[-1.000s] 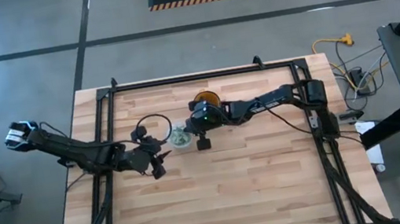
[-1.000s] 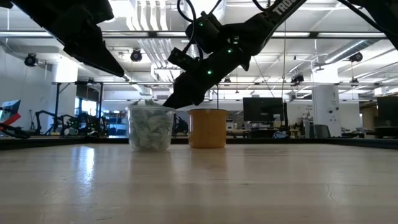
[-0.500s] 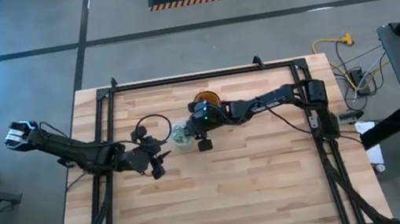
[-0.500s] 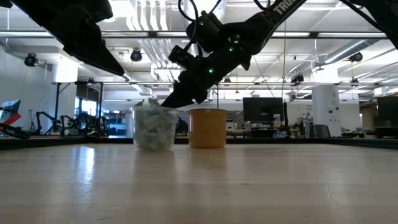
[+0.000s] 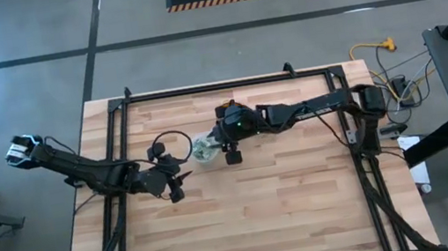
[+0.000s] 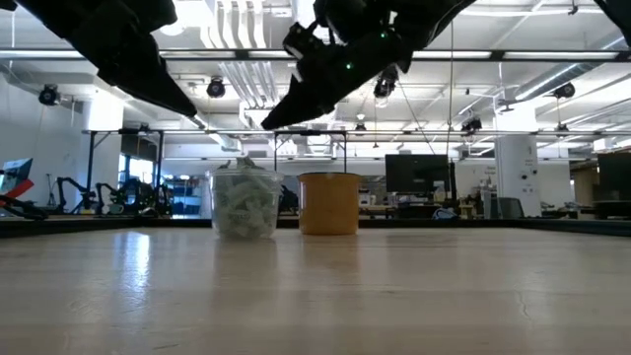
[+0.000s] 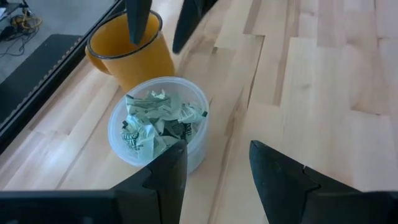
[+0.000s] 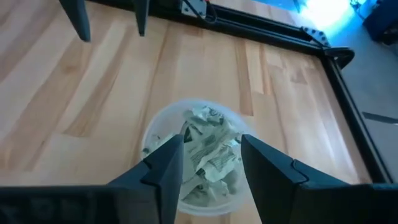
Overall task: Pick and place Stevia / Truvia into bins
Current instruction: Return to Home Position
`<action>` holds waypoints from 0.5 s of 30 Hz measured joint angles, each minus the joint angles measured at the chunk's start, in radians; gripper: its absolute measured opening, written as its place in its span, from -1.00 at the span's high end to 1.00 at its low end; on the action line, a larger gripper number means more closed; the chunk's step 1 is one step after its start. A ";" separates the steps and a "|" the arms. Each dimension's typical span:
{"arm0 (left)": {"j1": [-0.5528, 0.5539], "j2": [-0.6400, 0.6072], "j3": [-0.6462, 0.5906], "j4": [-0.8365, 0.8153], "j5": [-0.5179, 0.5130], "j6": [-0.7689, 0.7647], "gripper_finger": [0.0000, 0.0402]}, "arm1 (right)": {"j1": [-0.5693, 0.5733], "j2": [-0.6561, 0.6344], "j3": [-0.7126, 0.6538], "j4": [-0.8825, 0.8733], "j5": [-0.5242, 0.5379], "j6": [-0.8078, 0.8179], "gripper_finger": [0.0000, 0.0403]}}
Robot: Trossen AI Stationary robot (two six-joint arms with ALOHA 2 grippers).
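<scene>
On the wooden table [image 5: 264, 217], seen from above, the amber cup [image 6: 328, 203] stands just beside the translucent cup [image 5: 203, 151] at its 1 o'clock, mostly hidden under my right arm. The translucent cup is heaped with crumpled Stevia sachets [image 7: 158, 121], whose green print is too small to read. My right pincer [image 8: 211, 142] hangs part open and empty above that cup toward 3 o'clock, clear of its rim, and my left pincer [image 7: 217, 148] waits part open and empty at its 8 o'clock.
</scene>
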 joint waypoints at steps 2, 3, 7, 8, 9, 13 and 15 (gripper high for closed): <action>0.000 0.000 0.003 0.002 -0.001 0.000 0.21 | 0.000 -0.018 0.000 -0.014 0.000 0.000 0.26; 0.000 0.000 0.003 0.005 -0.001 0.001 0.21 | 0.001 -0.027 0.000 -0.020 0.000 0.000 0.27; 0.009 -0.003 0.003 0.009 -0.057 0.092 0.21 | 0.003 -0.075 -0.005 -0.058 0.017 0.004 0.30; 0.011 -0.007 0.003 0.012 -0.100 0.110 0.21 | 0.003 -0.094 -0.011 -0.064 0.025 0.014 0.31; 0.011 -0.012 0.003 0.022 -0.157 0.122 0.21 | 0.003 -0.114 -0.018 -0.066 0.034 0.019 0.31; 0.011 -0.059 0.005 0.028 -0.369 0.137 0.21 | 0.002 -0.211 -0.082 -0.053 0.038 0.021 0.33; 0.011 -0.103 -0.005 0.034 -0.431 0.174 0.21 | 0.001 -0.270 -0.138 -0.024 0.037 0.021 0.34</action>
